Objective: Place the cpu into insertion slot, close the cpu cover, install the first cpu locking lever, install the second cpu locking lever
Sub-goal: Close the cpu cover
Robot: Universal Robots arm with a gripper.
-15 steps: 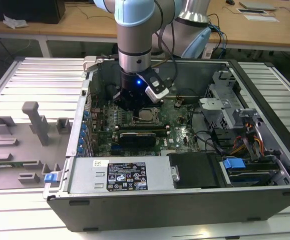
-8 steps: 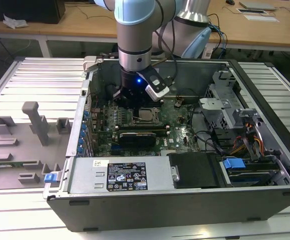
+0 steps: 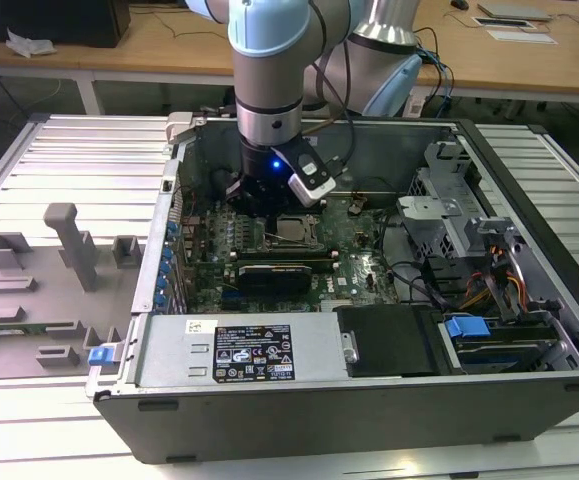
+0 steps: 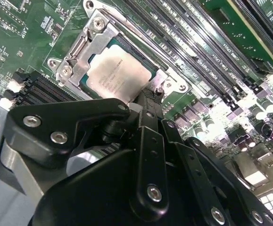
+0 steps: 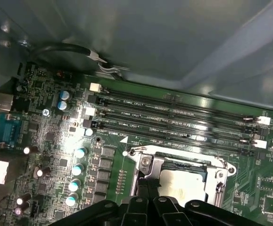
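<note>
I logged the cpu in the slot, gripper just beside it, memory slots alongside, all inside the case.

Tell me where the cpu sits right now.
In the second wrist view the cpu lies flat in the insertion slot, between the gripper and the long black memory slots.

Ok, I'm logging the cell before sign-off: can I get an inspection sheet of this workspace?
Surface: slatted metal table carrying an open computer case.
Job's things: cpu sits in the insertion slot; cpu cover lies flat around it.
Clutter: grey fixture blocks on the exterior view's left.
Grippers: gripper at the cover's edge, beside the cpu.
Cables: orange and black wires inside the case, exterior view's right.
Surroundings: wooden desks behind.
</note>
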